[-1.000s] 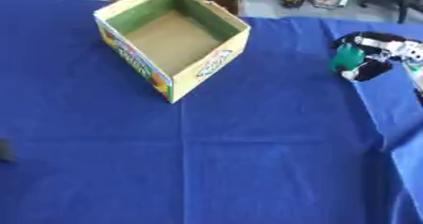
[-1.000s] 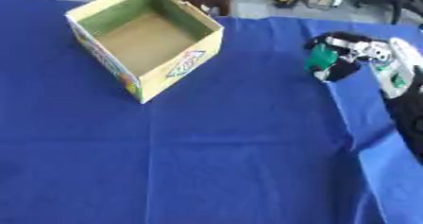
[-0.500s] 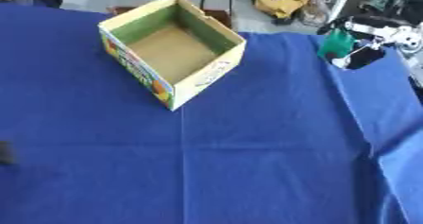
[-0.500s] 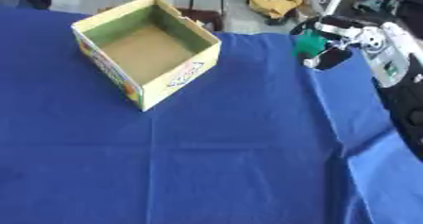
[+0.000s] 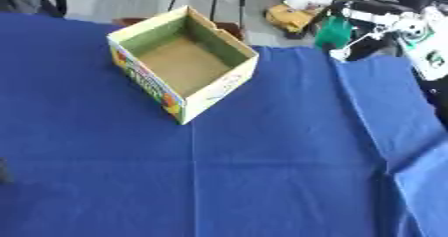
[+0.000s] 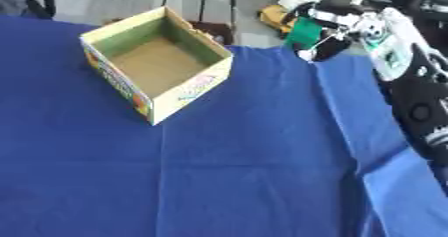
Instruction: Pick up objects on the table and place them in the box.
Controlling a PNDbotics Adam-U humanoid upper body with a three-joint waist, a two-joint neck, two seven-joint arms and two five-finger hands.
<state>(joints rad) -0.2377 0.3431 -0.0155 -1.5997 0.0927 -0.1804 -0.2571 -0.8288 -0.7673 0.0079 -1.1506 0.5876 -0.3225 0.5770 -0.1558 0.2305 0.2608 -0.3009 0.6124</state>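
Table: a table draped in a creased blue cloth [image 5: 262, 181] is filling the near and middle ground, with a raised fold running down its right side.

Left hand: only a small dark shape is showing at the left edge low in the left eye view [image 5: 4, 171]; whether its fingers are straight or curled cannot be told.

Box: an open cardboard box with a brown floor, green inner walls and colourful printed outer walls [image 5: 214, 88] is sitting on the cloth in the upper left, turned so that one corner is pointing toward the camera. Nothing is showing inside it except its bare floor.

Right arm: the black and silver right arm [image 6: 420, 106] is coming in along the right side and reaching up toward the far right corner of the table.

Right hand: the right hand [image 6: 337, 26] is hanging above the far edge of the cloth, well to the right of the box, with its fingers curled round a small green object [image 6: 305, 31].

Green object: it is being held in the air, clear of the cloth and outside the box; its exact shape cannot be made out.

Beyond the table: a yellow item [image 5: 289, 17] is lying on the grey floor just behind the hand.
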